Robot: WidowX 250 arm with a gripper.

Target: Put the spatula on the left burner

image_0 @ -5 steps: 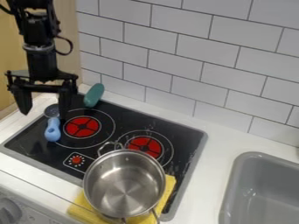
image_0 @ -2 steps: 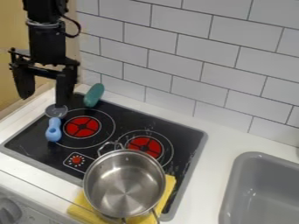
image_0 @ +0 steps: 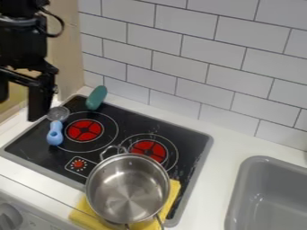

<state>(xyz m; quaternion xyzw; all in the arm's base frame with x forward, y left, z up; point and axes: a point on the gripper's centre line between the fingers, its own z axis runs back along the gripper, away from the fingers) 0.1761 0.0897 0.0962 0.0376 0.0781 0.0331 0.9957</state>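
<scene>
Spatula [image_0: 56, 125] lies along the left burner's [image_0: 85, 130] outer edge; the end effector [image_0: 20, 108], spread at upper left, should pinch its blue handle [image_0: 54, 138] squarely and lower it flat onto the centre.

To the right of the pincer [image_0: 19, 108], the cooktop [image_0: 129, 122] is set into the bench [image_0: 225, 139]. Nearest the pincer, the spatula [image_0: 54, 134] is laid on the cooktop, left of the left burner [image_0: 84, 130]. Farther right, the right burner [image_0: 148, 150] is found; before it, the pot [image_0: 129, 192] is placed over the cloth [image_0: 174, 191]. The sink [image_0: 243, 184] is placed farthest right of the pincer. Everything is backed by the tiled wall [image_0: 180, 58].
</scene>
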